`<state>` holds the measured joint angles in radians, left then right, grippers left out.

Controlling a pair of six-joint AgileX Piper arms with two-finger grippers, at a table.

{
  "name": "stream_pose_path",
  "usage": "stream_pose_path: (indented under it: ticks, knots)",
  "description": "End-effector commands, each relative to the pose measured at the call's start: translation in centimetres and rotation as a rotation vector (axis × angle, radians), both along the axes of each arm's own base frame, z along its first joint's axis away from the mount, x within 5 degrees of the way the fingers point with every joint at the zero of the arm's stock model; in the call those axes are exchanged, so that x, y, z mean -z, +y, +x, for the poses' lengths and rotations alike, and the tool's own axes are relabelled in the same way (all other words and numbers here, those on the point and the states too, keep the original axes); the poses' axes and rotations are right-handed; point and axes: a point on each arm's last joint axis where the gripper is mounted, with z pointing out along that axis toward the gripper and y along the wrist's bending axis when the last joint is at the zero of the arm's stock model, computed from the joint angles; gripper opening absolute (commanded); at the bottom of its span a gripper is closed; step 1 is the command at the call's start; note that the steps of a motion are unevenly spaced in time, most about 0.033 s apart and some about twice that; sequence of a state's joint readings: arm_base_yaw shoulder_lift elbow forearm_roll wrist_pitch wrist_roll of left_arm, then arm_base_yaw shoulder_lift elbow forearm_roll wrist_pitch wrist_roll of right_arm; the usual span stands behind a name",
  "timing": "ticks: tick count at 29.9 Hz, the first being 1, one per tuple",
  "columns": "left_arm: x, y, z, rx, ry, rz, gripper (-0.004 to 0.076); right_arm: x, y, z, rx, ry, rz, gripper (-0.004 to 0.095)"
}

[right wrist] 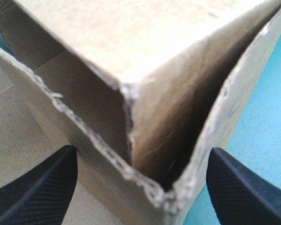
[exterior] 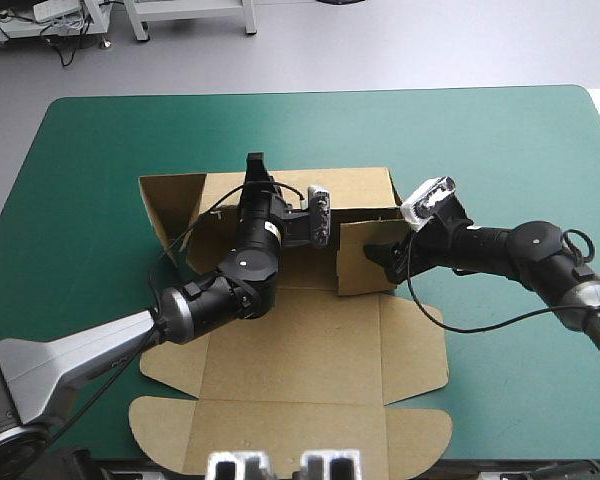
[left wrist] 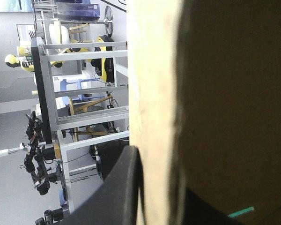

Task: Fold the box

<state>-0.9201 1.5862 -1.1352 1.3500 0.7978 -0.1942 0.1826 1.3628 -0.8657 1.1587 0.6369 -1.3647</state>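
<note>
**A:** Where's the box [exterior: 320,340]?

**B:** Mid-table on the teal-green cover [exterior: 500,150], with its far wall up and its near flaps flat. I judge the walls are being raised.

**A:** Grippers?

**B:** The left gripper [exterior: 254,165] pinches the box's far wall. The right gripper [right wrist: 143,154] stands wide astride its far right corner. Next, probably, it needs to tuck that side wall in squarely.

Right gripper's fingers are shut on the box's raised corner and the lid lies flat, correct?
No: the right gripper has its fingers open, standing either side of the box corner, per the right wrist view. The lid lies flat.
</note>
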Motion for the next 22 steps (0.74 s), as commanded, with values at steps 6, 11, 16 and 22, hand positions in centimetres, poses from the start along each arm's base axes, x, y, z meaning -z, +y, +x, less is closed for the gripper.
stream_pose_path:
  ticks: [6,11,16,22]
  knots:
    - [-1.9,-0.1,-0.7,0.017,-0.017,-0.073,0.0013,-2.0,0.3,-0.1,0.043,-0.023,0.082,0.0572]
    - [-2.5,-0.6,-1.7,0.066,-0.021,-0.102,0.0013,-1.9,2.0,-0.6,0.004,-0.048,0.052,0.0368]
    - [-2.8,-0.6,-2.1,0.060,-0.008,-0.123,0.0018,-1.4,3.3,-0.7,-0.025,-0.044,0.039,0.0104]
    - [-3.7,-0.6,-3.7,0.066,0.026,-0.188,0.0260,-1.1,3.4,-0.6,-0.029,-0.029,0.039,-0.0025]
